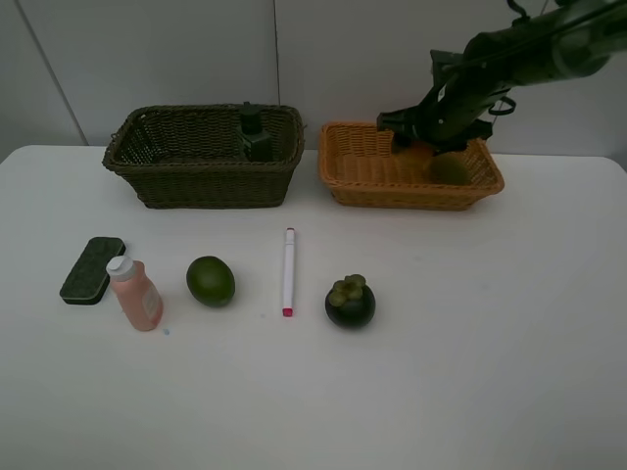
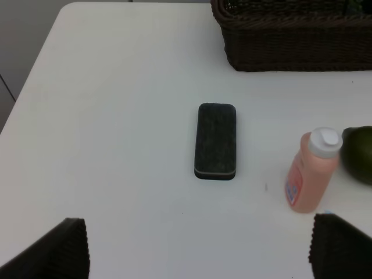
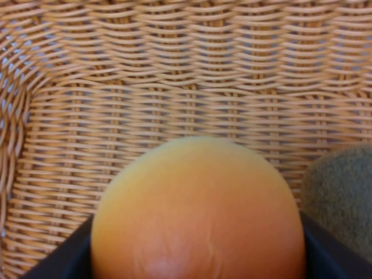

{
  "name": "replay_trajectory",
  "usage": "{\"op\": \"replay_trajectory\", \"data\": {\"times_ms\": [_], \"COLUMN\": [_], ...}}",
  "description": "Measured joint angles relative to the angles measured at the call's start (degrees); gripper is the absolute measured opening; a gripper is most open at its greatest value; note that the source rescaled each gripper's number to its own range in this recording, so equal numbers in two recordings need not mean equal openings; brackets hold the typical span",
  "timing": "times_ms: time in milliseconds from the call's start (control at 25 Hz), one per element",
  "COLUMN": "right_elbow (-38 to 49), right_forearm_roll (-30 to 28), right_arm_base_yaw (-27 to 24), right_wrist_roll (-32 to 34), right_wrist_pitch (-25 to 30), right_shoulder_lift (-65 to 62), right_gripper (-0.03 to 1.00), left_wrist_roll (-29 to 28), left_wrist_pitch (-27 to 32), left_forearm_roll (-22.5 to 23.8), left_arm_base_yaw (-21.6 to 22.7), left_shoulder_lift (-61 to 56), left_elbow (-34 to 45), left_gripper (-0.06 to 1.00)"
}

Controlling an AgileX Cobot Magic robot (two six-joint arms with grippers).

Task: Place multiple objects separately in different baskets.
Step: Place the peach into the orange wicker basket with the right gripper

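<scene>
White table [image 1: 470, 372] set before a pale panelled wall [image 1: 147, 59]. Along the far edge stand the dark basket [image 1: 196, 181], toward the left corner and containing the pump bottle [image 1: 255, 132], and the light basket [image 1: 392, 186], right of centre, containing the kiwi [image 1: 451, 169]. The right gripper [image 1: 421, 145] reaches into the light basket, jaws clamped on the peach [image 3: 197, 209], just beside the kiwi. Across the table's middle, from the left edge inward, lie the eraser [image 2: 216, 140], upright pink bottle [image 1: 135, 294], green fruit [image 1: 211, 281], marker [image 1: 289, 271] and mangosteen [image 1: 350, 302]. The left gripper [image 2: 197, 250] hangs above the near left part, jaws wide apart and empty.
</scene>
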Motion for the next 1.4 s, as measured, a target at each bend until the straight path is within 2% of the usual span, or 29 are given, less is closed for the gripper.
{"op": "replay_trajectory", "data": {"times_ms": [800, 840, 920, 1000, 1240, 1400], "right_elbow": [0.0, 0.0, 0.0, 0.0, 0.0, 0.0], "right_forearm_roll": [-1.1, -1.7, -3.0, -3.0, -1.6, -3.2], "right_arm_base_yaw": [0.0, 0.0, 0.0, 0.0, 0.0, 0.0], "right_wrist_roll": [0.1, 0.1, 0.1, 0.1, 0.2, 0.2], "right_wrist_pitch": [0.5, 0.5, 0.5, 0.5, 0.4, 0.4], "right_shoulder_lift": [0.0, 0.0, 0.0, 0.0, 0.0, 0.0], "right_gripper": [0.66, 0.7, 0.86, 0.95, 1.0, 1.0], "left_wrist_roll": [0.0, 0.0, 0.0, 0.0, 0.0, 0.0], "left_wrist_pitch": [0.0, 0.0, 0.0, 0.0, 0.0, 0.0], "left_forearm_roll": [0.0, 0.0, 0.0, 0.0, 0.0, 0.0], "left_arm_base_yaw": [0.0, 0.0, 0.0, 0.0, 0.0, 0.0], "left_shoulder_lift": [0.0, 0.0, 0.0, 0.0, 0.0, 0.0], "left_elbow": [0.0, 0.0, 0.0, 0.0, 0.0, 0.0], "left_gripper": [1.0, 1.0, 1.0, 1.0, 1.0, 1.0]}}
